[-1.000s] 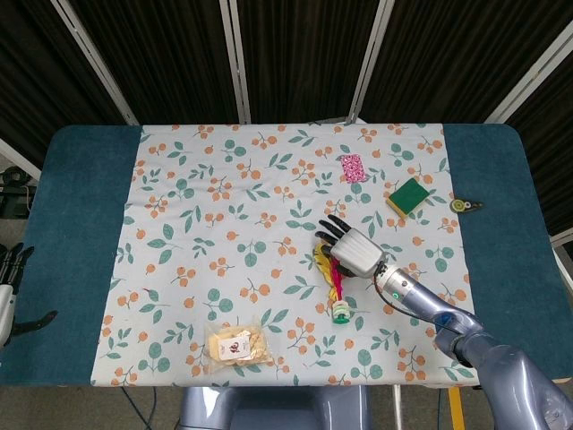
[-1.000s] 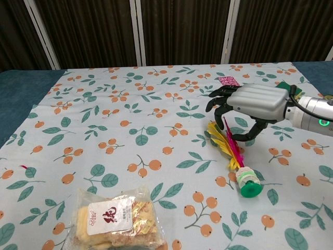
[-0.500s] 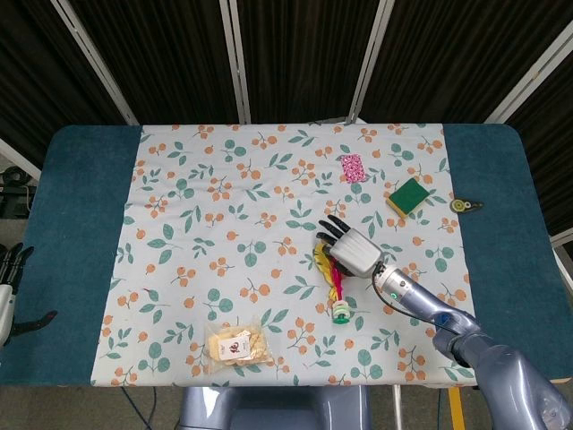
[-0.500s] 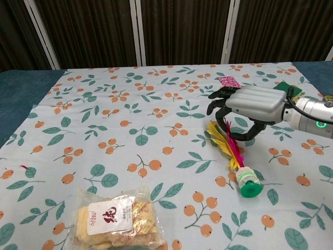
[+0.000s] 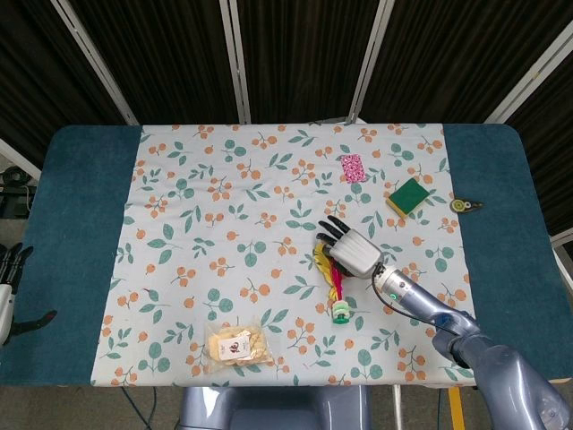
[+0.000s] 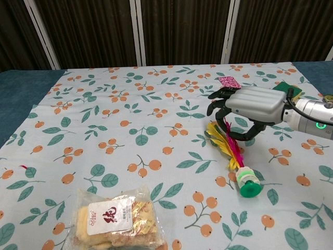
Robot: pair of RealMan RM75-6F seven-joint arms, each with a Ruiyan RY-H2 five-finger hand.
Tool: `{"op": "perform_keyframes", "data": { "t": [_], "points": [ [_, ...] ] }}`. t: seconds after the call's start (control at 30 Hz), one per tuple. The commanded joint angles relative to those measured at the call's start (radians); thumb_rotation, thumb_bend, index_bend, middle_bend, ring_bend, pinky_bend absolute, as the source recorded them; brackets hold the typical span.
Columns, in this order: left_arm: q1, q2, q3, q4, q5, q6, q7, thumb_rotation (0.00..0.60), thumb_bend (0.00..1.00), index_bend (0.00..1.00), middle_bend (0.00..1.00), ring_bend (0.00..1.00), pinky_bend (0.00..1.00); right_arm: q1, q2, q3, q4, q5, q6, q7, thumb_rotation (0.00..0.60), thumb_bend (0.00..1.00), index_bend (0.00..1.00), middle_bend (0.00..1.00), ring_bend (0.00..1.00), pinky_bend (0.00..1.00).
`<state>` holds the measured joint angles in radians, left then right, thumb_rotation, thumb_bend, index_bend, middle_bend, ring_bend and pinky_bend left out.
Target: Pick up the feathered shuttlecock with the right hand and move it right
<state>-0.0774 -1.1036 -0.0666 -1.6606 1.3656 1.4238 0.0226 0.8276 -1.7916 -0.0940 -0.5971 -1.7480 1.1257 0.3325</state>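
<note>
The shuttlecock lies flat on the floral cloth, near the middle of its front half; its green base points toward five o'clock in the chest view and its yellow and red feathers fan out toward eleven o'clock; the right hand hangs over the feather end, palm down, fingers spread and curled downward, thumb hooked low beside the red feathers; whether any finger touches them I cannot tell, and nothing is gripped; the base lies clear of the hand. From the shuttlecock in the head view, a snack bag lies at eight o'clock near the front edge, a pink card at twelve, a green-and-yellow sponge at one, and a small round tool further right on the blue table; the left hand shows at the far left edge, off the table, its fingers dark and slightly apart, holding nothing.
</note>
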Motion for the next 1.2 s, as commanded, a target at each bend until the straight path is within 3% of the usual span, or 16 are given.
{"op": "perform_keyframes", "data": {
  "t": [0.03,0.53,1.2],
  "points": [
    [0.000,0.000,0.000,0.000,0.000,0.000,0.000,0.600,0.11,0.00,0.00,0.00,0.00,0.003,0.004,0.002,-0.005,0.001,0.004,-0.003,0.600,0.40,0.60,0.21,0.00,0.00],
    [0.002,-0.001,0.001,0.000,0.005,0.006,-0.003,0.600,0.11,0.00,0.00,0.00,0.00,0.024,0.119,0.045,-0.129,0.011,0.070,-0.080,0.600,0.40,0.62,0.21,0.00,0.00],
    [0.010,-0.005,0.005,-0.004,0.035,0.034,-0.013,0.600,0.11,0.00,0.00,0.00,0.00,-0.048,0.482,0.107,-0.584,0.061,0.150,-0.356,0.600,0.40,0.63,0.21,0.00,0.00]
  ]
}}
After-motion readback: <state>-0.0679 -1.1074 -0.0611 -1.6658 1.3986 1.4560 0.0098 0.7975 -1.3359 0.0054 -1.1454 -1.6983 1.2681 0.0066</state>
